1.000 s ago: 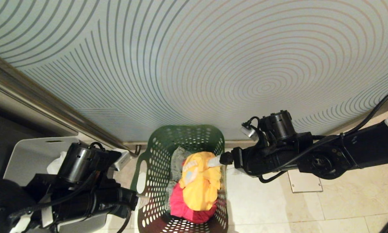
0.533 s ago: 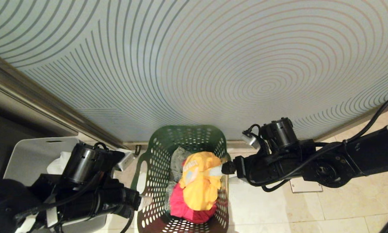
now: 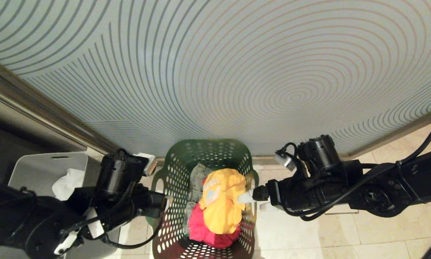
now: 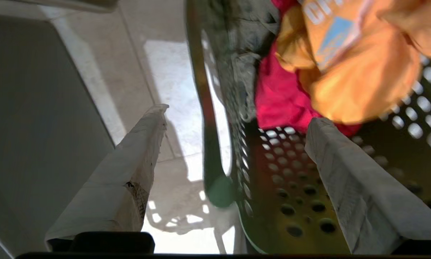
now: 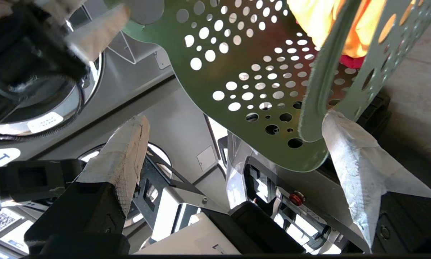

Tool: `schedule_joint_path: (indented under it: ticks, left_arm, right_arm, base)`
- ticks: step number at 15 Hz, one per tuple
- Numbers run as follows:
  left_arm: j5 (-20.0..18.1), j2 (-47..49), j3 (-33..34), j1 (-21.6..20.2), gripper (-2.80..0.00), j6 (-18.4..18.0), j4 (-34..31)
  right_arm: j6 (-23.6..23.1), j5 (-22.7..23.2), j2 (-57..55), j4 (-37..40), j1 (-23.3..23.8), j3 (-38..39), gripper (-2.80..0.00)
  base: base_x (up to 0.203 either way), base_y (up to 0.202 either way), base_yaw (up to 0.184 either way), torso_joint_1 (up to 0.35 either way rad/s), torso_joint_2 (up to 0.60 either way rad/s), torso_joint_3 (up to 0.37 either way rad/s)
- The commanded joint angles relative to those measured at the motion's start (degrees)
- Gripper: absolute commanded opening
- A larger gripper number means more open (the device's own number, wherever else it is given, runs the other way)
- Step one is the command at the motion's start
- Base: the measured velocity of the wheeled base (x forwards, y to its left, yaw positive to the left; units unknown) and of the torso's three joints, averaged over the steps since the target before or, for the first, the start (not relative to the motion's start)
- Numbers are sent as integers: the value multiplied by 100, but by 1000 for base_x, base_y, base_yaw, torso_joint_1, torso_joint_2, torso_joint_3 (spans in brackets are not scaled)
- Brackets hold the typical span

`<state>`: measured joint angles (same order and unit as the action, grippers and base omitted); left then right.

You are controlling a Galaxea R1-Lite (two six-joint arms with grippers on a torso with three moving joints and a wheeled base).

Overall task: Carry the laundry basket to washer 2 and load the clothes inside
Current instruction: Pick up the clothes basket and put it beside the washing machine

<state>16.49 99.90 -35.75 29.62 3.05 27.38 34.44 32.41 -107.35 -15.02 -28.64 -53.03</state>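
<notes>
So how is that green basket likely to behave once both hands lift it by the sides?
The green laundry basket looks thin and perforated, so its walls may flex inward. Only a few clothes lie inside, so it is probably light. Uneven lifting could tip it.

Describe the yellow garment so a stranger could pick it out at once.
Below the wall with curved stripes stands a green perforated laundry basket. The yellow garment lies on top of the pile inside, above a red piece and beside grey cloth; only it bears a printed patch.
</notes>
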Motion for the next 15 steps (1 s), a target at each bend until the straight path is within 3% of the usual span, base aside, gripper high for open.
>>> schedule_joint_path:
  ticks: [1,5,7,11,13,15]
  left_arm:
    - [224,292,-187,-9,0,-16,39]
    - [168,813,-206,-135,0,79,65]
    - [-557,830,-239,-139,0,402,2]
    - [-1388,917,-314,-112,0,1607,-201]
    - [-1583,968,-434,-83,0,2357,-222]
    - [-1855,1080,-507,-64,0,2745,-206]
  right_arm:
    - [15,-69,48,-10,-2,7,0]
    - [7,-86,39,-10,16,3,0]
    - [-13,-86,27,-10,33,21,0]
    - [-324,-111,-166,-84,33,31,0]
    - [-324,-227,-289,-347,25,29,0]
    - [-315,-244,-367,-449,26,2,0]
  base:
    - [0,0,0,0,0,0]
    - [0,0,0,0,0,0]
    - [0,0,0,0,0,0]
    - [0,0,0,0,0,0]
    - [0,0,0,0,0,0]
    - [0,0,0,0,0,0]
